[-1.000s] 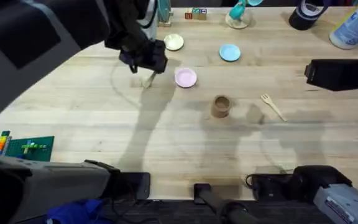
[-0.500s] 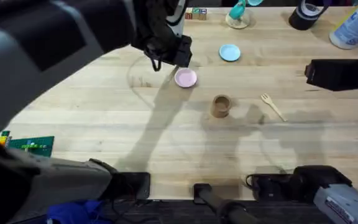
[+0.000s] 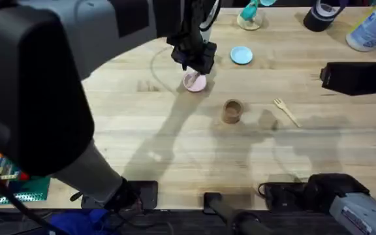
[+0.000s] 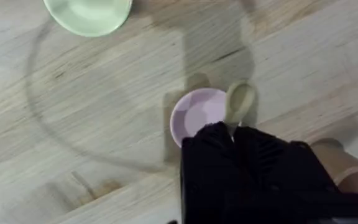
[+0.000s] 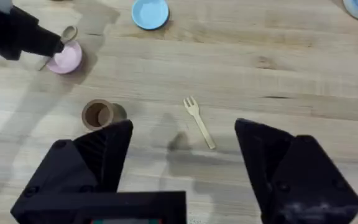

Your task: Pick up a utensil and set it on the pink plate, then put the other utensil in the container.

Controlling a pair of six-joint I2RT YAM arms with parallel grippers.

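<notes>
Gripping the wooden spoon (image 4: 240, 102) in the left tool (image 4: 234, 134) over the pink plate (image 4: 194, 115); spreading the right tool (image 5: 182, 155) wide near the fork (image 5: 199, 121).

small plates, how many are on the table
2 plain in the overhead view: the pink plate under the left gripper, and the light blue plate beyond it. A pale greenish plate in the left wrist view makes 3.

Pale wooden table (image 3: 142, 143) bearing pink plate (image 3: 195, 83), blue plate (image 3: 241, 55), container (image 3: 232, 111), fork (image 3: 285, 111).
</notes>
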